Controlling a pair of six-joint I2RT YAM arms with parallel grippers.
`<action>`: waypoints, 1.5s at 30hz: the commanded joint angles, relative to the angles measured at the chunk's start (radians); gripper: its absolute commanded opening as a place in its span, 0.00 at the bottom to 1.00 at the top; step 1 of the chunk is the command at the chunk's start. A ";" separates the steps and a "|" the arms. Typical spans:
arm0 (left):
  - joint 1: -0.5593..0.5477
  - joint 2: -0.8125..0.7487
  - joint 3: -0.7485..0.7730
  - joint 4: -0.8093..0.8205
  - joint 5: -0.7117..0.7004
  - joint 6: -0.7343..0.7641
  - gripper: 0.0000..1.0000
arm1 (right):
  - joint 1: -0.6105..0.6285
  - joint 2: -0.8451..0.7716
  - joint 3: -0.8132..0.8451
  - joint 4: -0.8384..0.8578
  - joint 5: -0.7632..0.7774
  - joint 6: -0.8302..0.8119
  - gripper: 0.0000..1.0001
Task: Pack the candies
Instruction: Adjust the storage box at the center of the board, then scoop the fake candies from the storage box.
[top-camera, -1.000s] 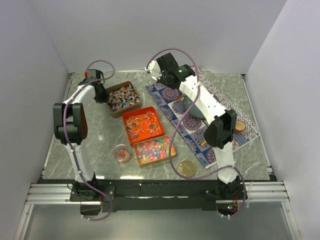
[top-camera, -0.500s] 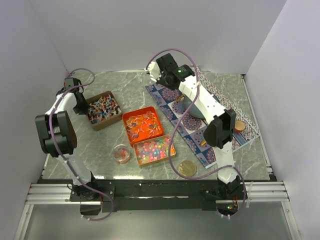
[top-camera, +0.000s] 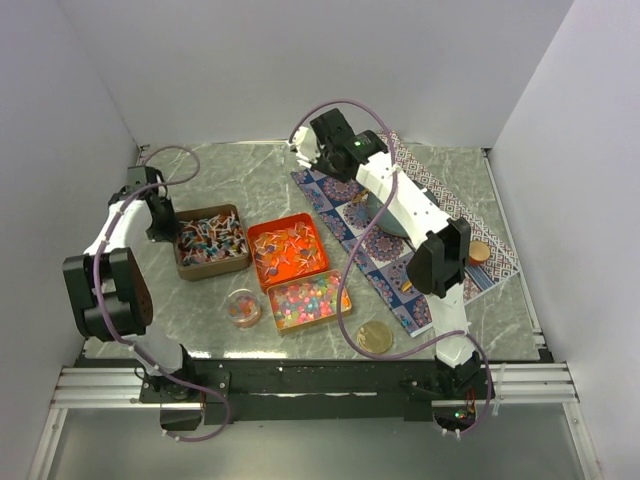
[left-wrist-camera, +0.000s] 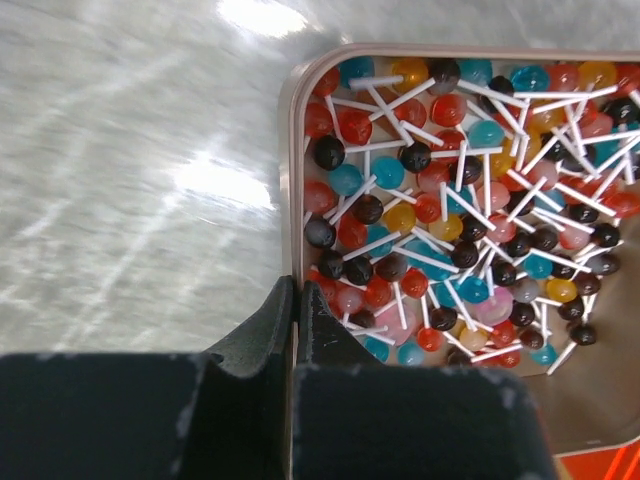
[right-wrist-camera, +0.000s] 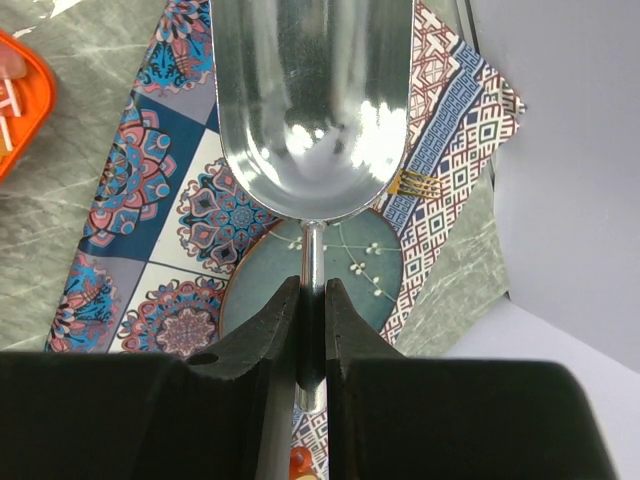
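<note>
While your left gripper (left-wrist-camera: 296, 300) pinches the tin (left-wrist-camera: 291, 150) of lollipops (left-wrist-camera: 450, 200) by its wall, your right gripper (right-wrist-camera: 311, 300) holds the scoop (right-wrist-camera: 310, 110).

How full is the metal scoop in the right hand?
Empty: the scoop shows only bare shiny metal in its bowl, nothing inside.

3 rectangular tins (left-wrist-camera: 291, 180) of candies (top-camera: 308, 300) are counted, 1 round tub (top-camera: 232, 298) at 7 o'clock, 1 gold lid (top-camera: 376, 336), 1 scoop (right-wrist-camera: 310, 100), 1 cloth (right-wrist-camera: 130, 180).

Brown tin (left-wrist-camera: 600, 400); metal scoop (right-wrist-camera: 310, 100) above blue plate (right-wrist-camera: 355, 265) on patterned cloth (right-wrist-camera: 130, 190); gold lid (top-camera: 376, 336).
</note>
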 joint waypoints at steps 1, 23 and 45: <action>-0.080 -0.025 -0.017 0.032 0.094 -0.012 0.01 | 0.019 -0.058 -0.011 0.017 -0.002 -0.017 0.00; -0.062 -0.063 0.041 -0.021 0.318 -0.259 0.72 | 0.304 -0.153 -0.158 -0.147 -0.059 -0.716 0.00; 0.180 -0.309 -0.418 -0.104 0.519 -0.466 0.35 | 0.370 0.126 -0.028 0.068 0.417 -1.360 0.00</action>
